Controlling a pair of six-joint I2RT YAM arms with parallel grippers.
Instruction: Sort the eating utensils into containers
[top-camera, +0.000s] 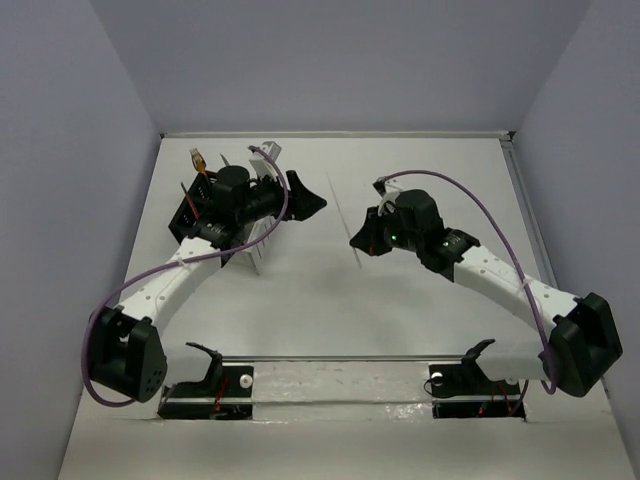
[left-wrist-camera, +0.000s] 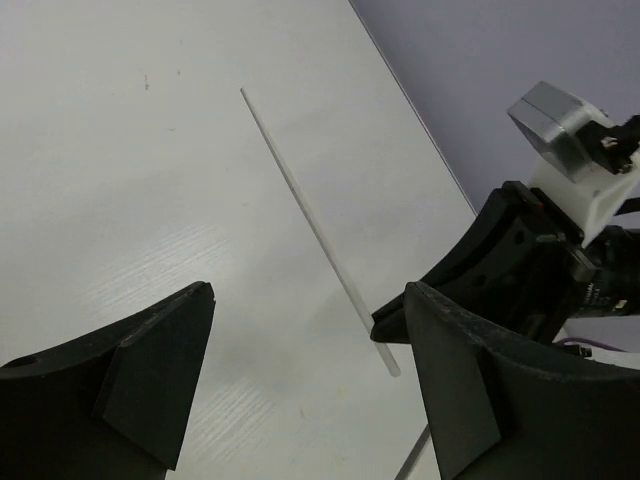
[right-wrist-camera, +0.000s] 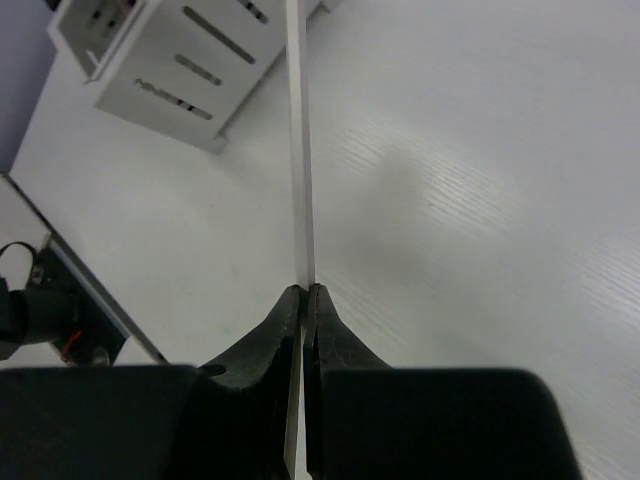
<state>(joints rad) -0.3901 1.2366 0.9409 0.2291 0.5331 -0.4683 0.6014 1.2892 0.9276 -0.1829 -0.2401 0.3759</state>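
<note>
As seen from its own wrist camera, clamps a thin white plastic stick (right-wrist-camera: 299, 150) in the fully closed right gripper (right-wrist-camera: 303, 290), close to the stick's nearer end. Holds that stick over the middle of the white tabletop (top-camera: 400, 310), slanted toward the far wall. Just beyond, to the left, spreads the left gripper (left-wrist-camera: 308, 295) wide, gripping nothing. Farther back left, shows a black slotted rectangular caddy (top-camera: 185, 215) with an orange fork (top-camera: 197, 158) upright in it, next to a white slotted rectangular caddy (right-wrist-camera: 170, 80) largely under the left arm. Cannot tell the kind of the pale pieces (top-camera: 268, 152) poking up at its far end.
</note>
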